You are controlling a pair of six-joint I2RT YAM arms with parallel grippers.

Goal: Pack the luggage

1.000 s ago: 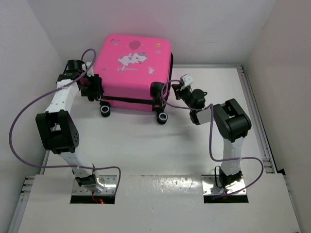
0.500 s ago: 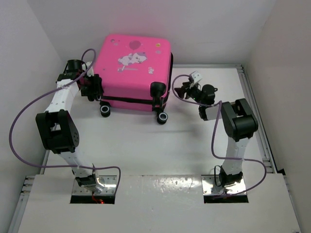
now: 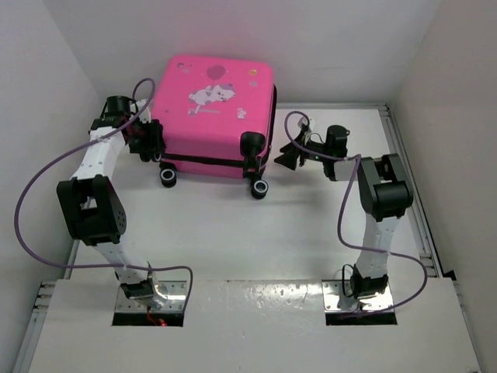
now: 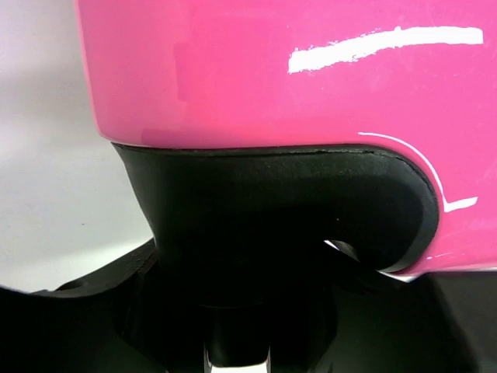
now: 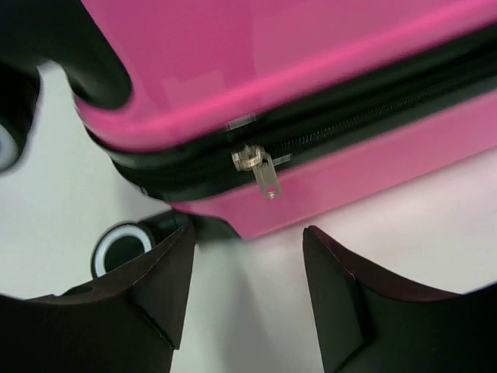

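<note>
The pink luggage (image 3: 213,101) lies closed at the back of the table, its black wheels (image 3: 168,176) facing me. My left gripper (image 3: 149,140) sits at its left front corner. In the left wrist view the black wheel mount (image 4: 272,210) fills the space between the dark jaws under the pink shell (image 4: 272,70). My right gripper (image 3: 289,155) stands open just off the right front corner. The right wrist view has its fingers (image 5: 163,280) spread over bare table, a short way below the silver zipper pull (image 5: 262,175) on the black zip line.
White walls close in on the left, behind the luggage and on the right. A metal rail (image 3: 404,171) runs along the table's right side. Purple cables (image 3: 31,194) loop beside both arms. One wheel (image 5: 120,245) lies by the right gripper's left finger.
My right gripper has opened and moved a little toward me near the luggage's front corner, its wrist turning level. The left arm and the luggage have stayed still.
</note>
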